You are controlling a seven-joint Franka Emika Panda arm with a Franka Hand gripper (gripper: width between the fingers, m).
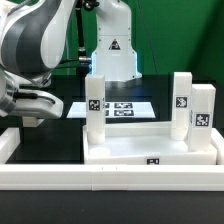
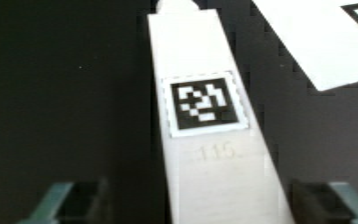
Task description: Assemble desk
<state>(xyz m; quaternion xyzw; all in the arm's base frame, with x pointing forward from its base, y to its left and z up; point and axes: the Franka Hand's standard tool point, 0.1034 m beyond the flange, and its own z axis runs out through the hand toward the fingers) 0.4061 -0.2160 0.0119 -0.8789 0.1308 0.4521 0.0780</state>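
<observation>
The claw (image 2: pixel 179 200) hangs with fingers apart either side of a desk leg (image 2: pixel 201 120) lying on the dark surface (image 2: pixel 51 90), apparently lined up to grasp it; the tabletop panel (image 1: pixel 150 152) already carries 3 upright legs by the border wall (image 1: pixel 110 180)

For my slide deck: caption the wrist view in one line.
Wrist view: open gripper straddling a white tagged desk leg on the black table, marker board corner beyond.
</observation>
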